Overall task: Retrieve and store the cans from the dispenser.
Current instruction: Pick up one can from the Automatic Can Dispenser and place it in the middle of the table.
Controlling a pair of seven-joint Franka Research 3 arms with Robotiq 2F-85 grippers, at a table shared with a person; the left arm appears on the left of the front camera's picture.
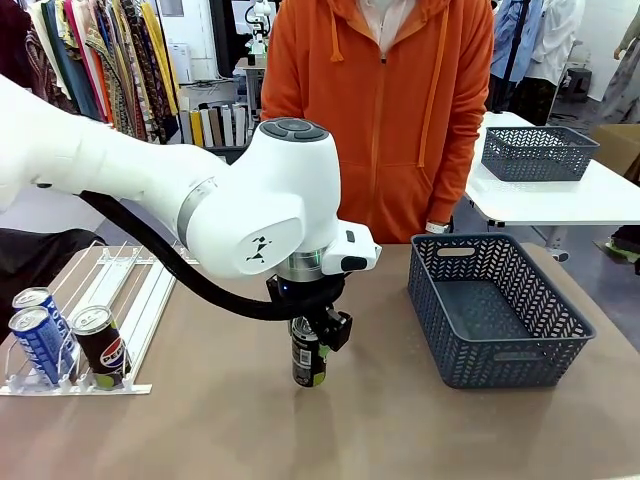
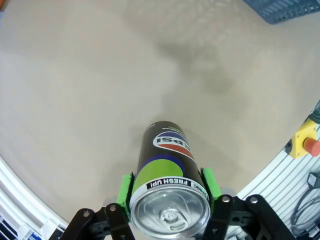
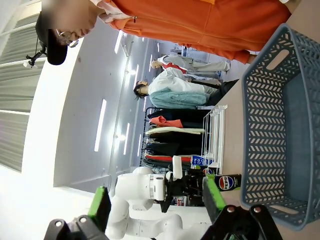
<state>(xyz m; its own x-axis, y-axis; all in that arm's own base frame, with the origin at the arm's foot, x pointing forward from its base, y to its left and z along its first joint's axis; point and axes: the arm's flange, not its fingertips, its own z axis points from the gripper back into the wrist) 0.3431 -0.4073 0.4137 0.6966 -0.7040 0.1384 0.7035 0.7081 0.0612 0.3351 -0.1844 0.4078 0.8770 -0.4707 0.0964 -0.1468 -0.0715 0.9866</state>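
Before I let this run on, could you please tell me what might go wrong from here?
The left claw holds the black can only near its top, so it might tilt or slip when carried. The basket stands apart with a tall wall; a low carry could knock the can against its rim.

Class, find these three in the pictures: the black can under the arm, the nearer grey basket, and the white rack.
black can (image 1: 306,368), front view, on its lower side.
grey basket (image 1: 512,366), front view, on its near wall.
white rack (image 1: 140,300), front view, on its bare rails.
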